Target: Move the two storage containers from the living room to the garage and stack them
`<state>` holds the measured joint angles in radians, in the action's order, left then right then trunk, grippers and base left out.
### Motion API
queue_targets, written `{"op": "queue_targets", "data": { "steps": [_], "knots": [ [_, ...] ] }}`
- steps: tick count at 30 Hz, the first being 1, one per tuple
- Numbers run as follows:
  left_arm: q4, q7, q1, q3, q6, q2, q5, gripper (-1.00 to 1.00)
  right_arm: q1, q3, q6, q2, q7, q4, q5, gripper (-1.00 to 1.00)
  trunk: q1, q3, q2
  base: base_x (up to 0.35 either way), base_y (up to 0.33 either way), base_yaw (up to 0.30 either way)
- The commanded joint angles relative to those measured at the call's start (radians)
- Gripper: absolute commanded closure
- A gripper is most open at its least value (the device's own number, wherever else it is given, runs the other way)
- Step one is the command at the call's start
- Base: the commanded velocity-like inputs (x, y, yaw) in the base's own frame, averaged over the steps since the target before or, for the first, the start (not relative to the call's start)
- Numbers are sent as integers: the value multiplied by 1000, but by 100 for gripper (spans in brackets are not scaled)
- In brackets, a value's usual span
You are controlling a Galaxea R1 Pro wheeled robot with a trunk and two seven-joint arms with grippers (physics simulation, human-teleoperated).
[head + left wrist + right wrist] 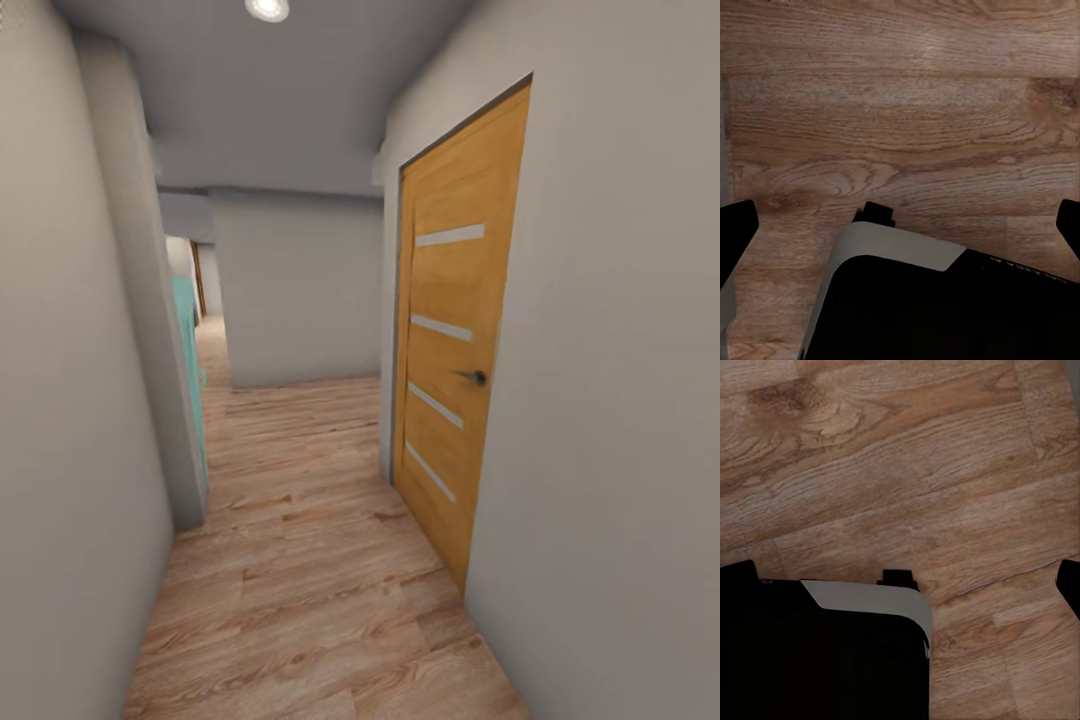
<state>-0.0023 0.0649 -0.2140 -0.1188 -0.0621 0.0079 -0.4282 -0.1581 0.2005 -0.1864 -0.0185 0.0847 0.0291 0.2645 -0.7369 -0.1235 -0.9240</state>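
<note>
Along a narrow corridor with plain grey walls [620,400], light wood plank flooring [310,560] runs ahead to a grey end wall. An orange-brown wooden door with pale horizontal strips and a dark handle [455,360] stands shut on the right; a turquoise panel [188,350] edges the left wall. Both wrist views look down on planks and the robot's dark, grey-trimmed base [945,300]. Each arm's jaws spread wide, empty.
</note>
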Motion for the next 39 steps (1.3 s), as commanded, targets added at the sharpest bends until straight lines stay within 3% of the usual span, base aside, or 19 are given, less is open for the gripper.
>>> {"op": "queue_targets", "data": {
  "steps": [1, 20, 39],
  "knots": [
    [0, 3, -1, -9, -2, 0, -7, -100, -1, 8, -6, -1, 5, 3, 10, -100, -1, -3, -1, 194, 0, 164],
    [0, 3, -1, -7, -2, 1, -7, -100, -1, 10, -7, -1, 7, 3, 10, -100, -1, -6, -1, 208, -4, 116],
    [1, 3, -1, -7, -2, 2, -8, -100, -1, 9, -6, -4, 7, 3, 10, -100, -1, -6, -1, 291, -124, 60]
  ]
}}
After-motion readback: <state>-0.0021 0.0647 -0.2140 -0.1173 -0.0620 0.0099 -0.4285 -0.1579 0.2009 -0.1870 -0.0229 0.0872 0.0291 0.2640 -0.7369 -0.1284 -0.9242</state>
